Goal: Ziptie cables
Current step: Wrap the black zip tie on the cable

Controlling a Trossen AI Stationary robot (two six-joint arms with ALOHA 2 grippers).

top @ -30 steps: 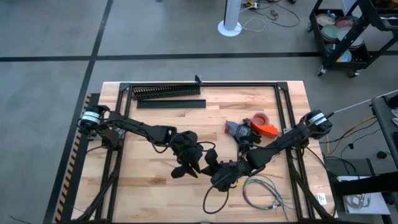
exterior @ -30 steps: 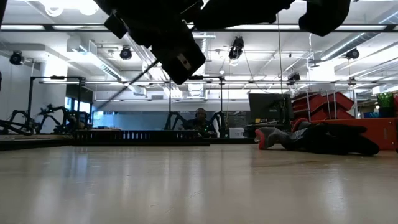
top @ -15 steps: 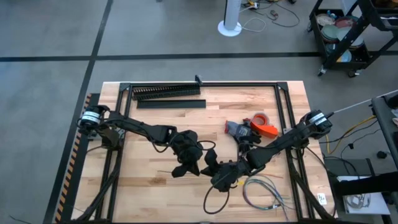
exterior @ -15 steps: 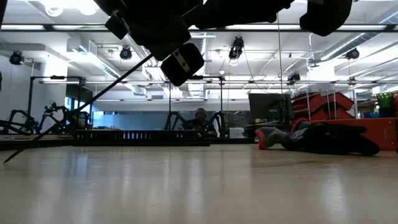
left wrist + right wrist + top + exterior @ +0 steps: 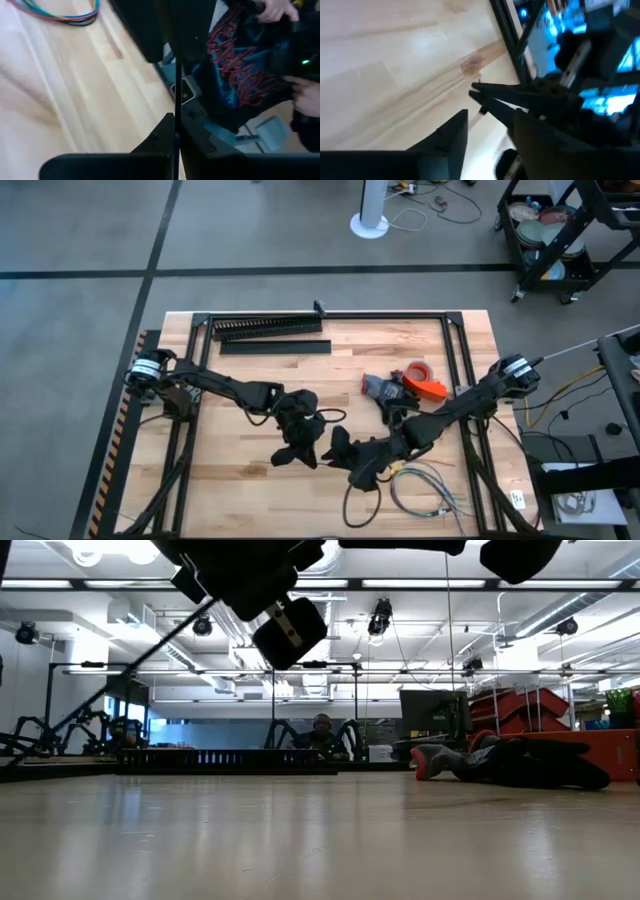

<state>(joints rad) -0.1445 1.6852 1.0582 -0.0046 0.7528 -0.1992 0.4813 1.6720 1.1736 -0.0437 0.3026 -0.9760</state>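
Observation:
A ziptie [image 5: 176, 95], a thin dark straight strip, sticks out of my left gripper [image 5: 176, 120], which is shut on it above the table's middle [image 5: 292, 448]. In the low view the ziptie [image 5: 100, 690] slants down and away from that gripper [image 5: 285, 630]. My right gripper [image 5: 340, 448] hovers close beside it toward the right, and its fingers [image 5: 490, 125] stand apart with nothing between them. The cables [image 5: 428, 485], a loose loop of thin pale wires, lie on the table near the front right. They also show as coloured wires [image 5: 60, 15]. My left gripper pinches the ziptie between its two fingertips [image 5: 176, 131]. The strip runs straight out past the tips, along the fingers. It is held up off the table and slants downward from the gripper [image 5: 170, 637]. Which end is in the fingers I cannot tell.
The black comb-toothed duct [image 5: 268, 328] and its flat cover strip [image 5: 275, 347] lie at the far left. An orange tape dispenser [image 5: 428, 383] and a grey-red glove [image 5: 380, 388] sit right of centre. A black cord loops near the front [image 5: 360, 508]. A person [image 5: 250, 75] stands beyond the table.
My left gripper has turned in place, swinging the ziptie: half a second ago its free end pointed down almost to the table, and now it is raised higher. My right gripper has shifted a little toward the table's right edge, and the black cord loop has followed.

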